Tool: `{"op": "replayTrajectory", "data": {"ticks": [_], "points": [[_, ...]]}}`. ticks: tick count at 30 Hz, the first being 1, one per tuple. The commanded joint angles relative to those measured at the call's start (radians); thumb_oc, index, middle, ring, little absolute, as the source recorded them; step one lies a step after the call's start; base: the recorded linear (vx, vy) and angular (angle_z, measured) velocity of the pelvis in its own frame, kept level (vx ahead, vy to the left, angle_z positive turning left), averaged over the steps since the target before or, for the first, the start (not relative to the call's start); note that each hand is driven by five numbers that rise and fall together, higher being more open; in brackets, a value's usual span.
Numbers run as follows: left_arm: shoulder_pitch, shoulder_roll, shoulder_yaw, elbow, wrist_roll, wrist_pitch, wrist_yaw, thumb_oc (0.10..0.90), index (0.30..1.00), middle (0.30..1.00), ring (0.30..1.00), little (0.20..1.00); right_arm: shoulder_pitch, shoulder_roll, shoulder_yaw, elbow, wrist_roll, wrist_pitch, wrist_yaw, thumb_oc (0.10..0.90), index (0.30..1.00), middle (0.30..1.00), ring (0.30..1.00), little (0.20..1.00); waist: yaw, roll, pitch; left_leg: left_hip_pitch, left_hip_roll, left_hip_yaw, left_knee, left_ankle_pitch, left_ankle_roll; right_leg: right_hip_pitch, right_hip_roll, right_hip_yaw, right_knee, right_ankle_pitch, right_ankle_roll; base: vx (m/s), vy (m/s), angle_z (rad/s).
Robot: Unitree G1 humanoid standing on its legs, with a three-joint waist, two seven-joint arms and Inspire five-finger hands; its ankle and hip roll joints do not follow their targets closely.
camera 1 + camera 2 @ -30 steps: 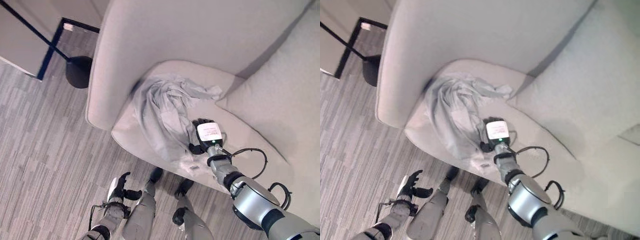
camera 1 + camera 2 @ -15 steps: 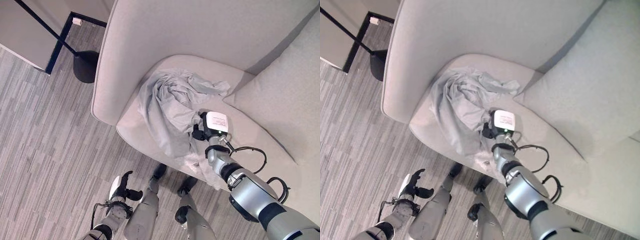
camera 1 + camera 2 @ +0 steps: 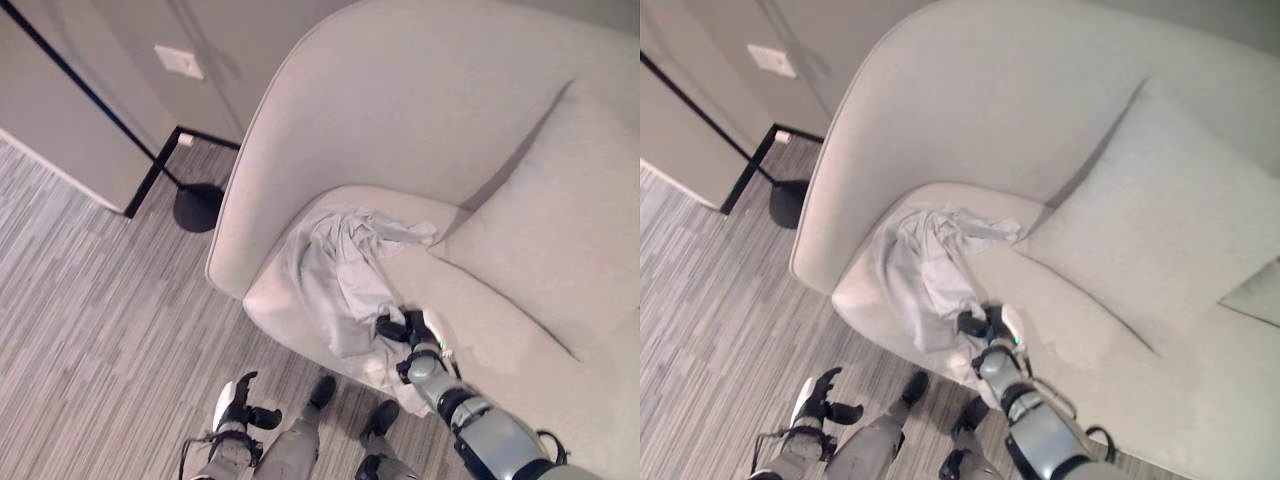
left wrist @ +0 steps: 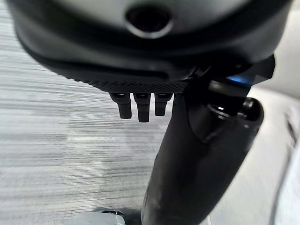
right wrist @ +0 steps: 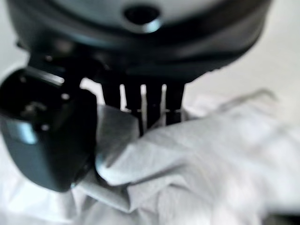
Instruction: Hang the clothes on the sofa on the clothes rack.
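Grey sofa (image 3: pixel 420 130) now filling upper right, right hand (image 3: pixel 408 330) pinching crumpled shirt (image 3: pixel 335 270) higher than before, left hand (image 3: pixel 238 405) relaxed, lower left.

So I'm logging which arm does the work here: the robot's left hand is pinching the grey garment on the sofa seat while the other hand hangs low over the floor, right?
Not quite: it is the right hand that pinches the grey garment on the sofa seat, as the right wrist view shows cloth caught between thumb and fingers. The left hand is the one low over the floor, holding nothing.
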Motion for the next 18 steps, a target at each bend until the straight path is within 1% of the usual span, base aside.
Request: {"op": "replayTrajectory", "data": {"ticks": [1, 3, 7, 8, 9, 10, 12, 13, 14, 15, 16, 17, 18], "points": [[0.0, 0.0, -0.029, 0.035, -0.102, -0.028, -0.004, 0.8, 0.9, 0.9, 0.9, 0.9, -0.018, 0.051, 0.047, -0.12, 0.282, -0.131, 0.108, 0.4, 0.3, 0.3, 0.3, 0.3, 0.025, -0.019, 0.005, 0.042, 0.013, 0.063, -0.095, 0.005, 0.026, 0.053, -0.034, 0.073, 0.007, -0.078, 0.083, 0.07, -0.059, -0.26], [0.015, 0.011, -0.009, 0.006, -0.137, -0.037, -0.009, 0.8, 0.9, 0.9, 0.9, 0.9, 0.003, 0.045, 0.054, -0.257, 0.428, -0.164, 0.169, 0.4, 0.3, 0.3, 0.3, 0.3, 0.018, -0.023, -0.012, 0.072, 0.02, 0.076, -0.095, -0.002, 0.027, 0.078, -0.031, 0.082, 0.007, -0.085, 0.08, 0.06, -0.044, -0.3], [0.053, 0.035, 0.022, -0.079, -0.196, -0.051, -0.022, 0.8, 0.9, 0.9, 0.9, 0.9, 0.005, 0.017, 0.067, -0.452, 0.567, -0.202, 0.226, 0.4, 0.3, 0.3, 0.3, 0.3, 0.016, -0.018, -0.052, 0.118, 0.03, 0.088, -0.095, -0.012, 0.027, 0.117, -0.032, 0.09, 0.007, -0.099, 0.078, 0.06, -0.024, -0.1], [0.058, 0.04, 0.028, -0.099, -0.2, -0.051, -0.026, 0.8, 0.9, 0.9, 0.9, 0.9, -0.001, 0.01, 0.069, -0.489, 0.585, -0.206, 0.234, 0.4, 0.3, 0.3, 0.3, 0.3, 0.014, -0.017, -0.064, 0.122, 0.029, 0.09, -0.095, -0.011, 0.028, 0.121, -0.033, 0.089, 0.007, -0.101, 0.078, 0.05, -0.012, -0.02], [0.07, 0.049, 0.03, -0.14, -0.205, -0.054, -0.027, 0.8, 0.9, 0.9, 0.9, 0.9, -0.019, -0.001, 0.067, -0.53, 0.612, -0.215, 0.244, 0.4, 0.3, 0.3, 0.3, 0.3, 0.018, -0.013, -0.076, 0.132, 0.032, 0.093, -0.095, -0.013, 0.026, 0.132, -0.034, 0.087, 0.007, -0.104, 0.078, 0.07, -0.008, -0.02], [0.092, 0.063, 0.033, -0.214, -0.214, -0.059, -0.034, 0.8, 0.9, 0.9, 0.9, 0.9, -0.043, -0.01, 0.065, -0.577, 0.649, -0.222, 0.25, 0.4, 0.3, 0.3, 0.3, 0.3, 0.025, -0.007, -0.092, 0.148, 0.035, 0.097, -0.095, -0.017, 0.026, 0.146, -0.034, 0.087, 0.007, -0.11, 0.077, 0.07, -0.015, -0.05], [0.123, 0.089, 0.041, -0.316, -0.218, -0.063, -0.032, 0.8, 0.9, 0.9, 0.9, 0.9, -0.094, -0.027, 0.066, -0.654, 0.673, -0.237, 0.248, 0.4, 0.3, 0.3, 0.3, 0.3, 0.03, -0.002, -0.109, 0.161, 0.038, 0.099, -0.095, -0.019, 0.026, 0.157, -0.034, 0.091, 0.007, -0.113, 0.075, 0.05, -0.004, -0.05], [0.123, 0.089, 0.042, -0.317, -0.218, -0.062, -0.031, 0.8, 0.9, 0.9, 0.9, 0.9, -0.094, -0.027, 0.066, -0.654, 0.673, -0.237, 0.248, 0.4, 0.3, 0.3, 0.3, 0.3, 0.029, -0.003, -0.111, 0.158, 0.037, 0.098, -0.095, -0.017, 0.027, 0.154, -0.035, 0.09, 0.007, -0.111, 0.076, 0.03, 0.005, 0.0], [0.152, 0.111, 0.058, -0.42, -0.223, -0.063, -0.033, 0.8, 0.9, 0.9, 0.9, 0.9, -0.133, -0.044, 0.066, -0.726, 0.684, -0.246, 0.243, 0.4, 0.3, 0.3, 0.3, 0.3, 0.034, 0.0, -0.127, 0.167, 0.039, 0.106, -0.095, -0.019, 0.027, 0.163, -0.035, 0.096, 0.007, -0.115, 0.075, 0.03, -0.003, 0.04], [0.163, 0.124, 0.066, -0.462, -0.22, -0.061, -0.028, 0.8, 0.9, 0.9, 0.9, 0.9, -0.155, -0.048, 0.06, -0.761, 0.69, -0.256, 0.238, 0.4, 0.3, 0.3, 0.3, 0.3, 0.037, 0.002, -0.132, 0.176, 0.041, 0.109, -0.095, -0.023, 0.026, 0.17, -0.034, 0.098, 0.007, -0.117, 0.074, 0.03, -0.003, 0.01], [0.163, 0.124, 0.066, -0.462, -0.22, -0.061, -0.027, 0.8, 0.9, 0.9, 0.9, 0.9, -0.155, -0.048, 0.06, -0.761, 0.689, -0.256, 0.238, 0.4, 0.3, 0.3, 0.3, 0.3, 0.036, 0.001, -0.134, 0.172, 0.04, 0.108, -0.095, -0.02, 0.027, 0.167, -0.035, 0.097, 0.007, -0.115, 0.075, 0.05, -0.003, -0.1], [0.196, 0.158, 0.1, -0.591, -0.199, -0.055, -0.016, 0.8, 0.9, 0.9, 0.9, 0.9, -0.232, -0.064, 0.052, -0.848, 0.692, -0.275, 0.226, 0.4, 0.3, 0.3, 0.3, 0.3, 0.039, 0.004, -0.156, 0.19, 0.045, 0.115, -0.095, -0.027, 0.027, 0.18, -0.035, 0.105, 0.007, -0.12, 0.074, 0.05, 0.002, -0.15], [0.201, 0.167, 0.112, -0.62, -0.189, -0.054, -0.011, 0.8, 0.9, 0.9, 0.9, 0.9, -0.265, -0.069, 0.047, -0.861, 0.694, -0.277, 0.222, 0.4, 0.3, 0.3, 0.3, 0.3, 0.041, 0.005, -0.163, 0.197, 0.046, 0.118, -0.095, -0.029, 0.027, 0.186, -0.035, 0.107, 0.007, -0.122, 0.072, 0.07, -0.005, -0.21]]}}
